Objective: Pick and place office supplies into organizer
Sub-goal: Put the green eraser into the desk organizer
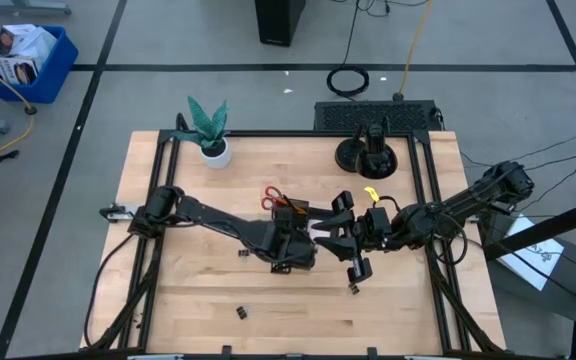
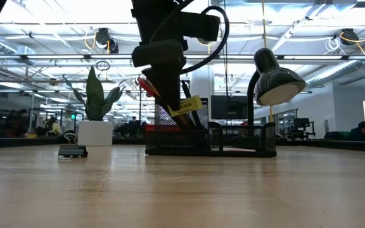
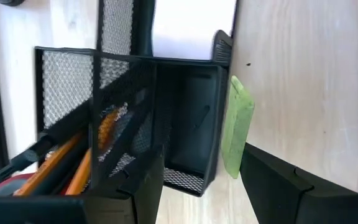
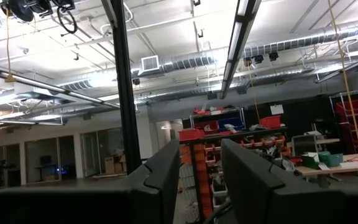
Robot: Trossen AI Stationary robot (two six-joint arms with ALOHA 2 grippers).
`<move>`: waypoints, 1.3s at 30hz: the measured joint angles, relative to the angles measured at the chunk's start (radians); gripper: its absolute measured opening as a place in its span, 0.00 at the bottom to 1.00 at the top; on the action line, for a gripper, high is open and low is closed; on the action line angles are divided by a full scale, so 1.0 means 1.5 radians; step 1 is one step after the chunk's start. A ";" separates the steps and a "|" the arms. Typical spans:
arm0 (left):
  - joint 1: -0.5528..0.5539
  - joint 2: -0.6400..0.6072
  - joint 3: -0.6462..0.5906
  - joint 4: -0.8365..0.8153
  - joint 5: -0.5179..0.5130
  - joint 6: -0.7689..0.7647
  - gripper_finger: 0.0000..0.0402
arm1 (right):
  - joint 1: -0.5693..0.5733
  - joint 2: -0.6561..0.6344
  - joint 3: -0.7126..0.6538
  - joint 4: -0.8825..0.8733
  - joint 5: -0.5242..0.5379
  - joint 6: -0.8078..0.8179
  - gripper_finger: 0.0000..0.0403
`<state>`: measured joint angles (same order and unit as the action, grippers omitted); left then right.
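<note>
Nearest, toward the front of the counter (image 1: 168, 300): one tiny binder clip (image 1: 240, 312), loose and well apart from everything else.

Further in, mid-counter: the organizer (image 3: 67, 81), black mesh, with orange pencils (image 3: 86, 162) already leaning inside one compartment and red-handled scissors (image 1: 271, 196) at its far side. Directly above it, the left gripper (image 3: 197, 155), about half open and gripping nothing. Ahead of its fingers, a small yellow-green piece (image 3: 236, 124), pressed up beside the organizer's outer wall and, as far as can be judged, outside the compartment, not in it.

Just beside, toward the right: the right gripper (image 4: 201, 155), aimed level out at the room, partly open with nothing between its fingers.

Beyond, at the back edge: a potted plant (image 1: 208, 125) on the left and a desk lamp (image 2: 274, 79) on the right.

Likely troubles from here:
- Closing on the green piece so near the mesh wall could pinch the wall too, then drag or tip the organizer and spill the pencils.
- Nudging the piece instead of gripping it could push it along the wall.
- With both grippers crowded so close together, any sideways move risks a knock between them.
</note>
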<state>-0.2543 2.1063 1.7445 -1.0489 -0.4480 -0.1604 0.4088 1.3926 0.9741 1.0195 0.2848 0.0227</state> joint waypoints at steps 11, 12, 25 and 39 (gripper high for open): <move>0.015 0.002 0.000 -0.002 -0.027 0.003 0.52 | 0.015 0.000 0.000 -0.013 0.000 0.009 0.27; 0.016 0.002 0.000 -0.006 -0.031 0.002 0.52 | 0.017 0.000 0.000 -0.016 0.000 0.010 0.27; 0.004 0.002 0.000 -0.022 -0.041 -0.056 0.52 | 0.029 0.000 0.000 -0.025 0.001 0.008 0.27; -0.022 0.003 -0.048 -0.022 -0.051 -0.096 0.52 | 0.030 0.000 0.000 -0.014 0.001 -0.007 0.27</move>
<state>-0.2876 2.1101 1.6725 -1.0819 -0.5252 -0.3039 0.4534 1.3930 0.9741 0.9986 0.2863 0.0125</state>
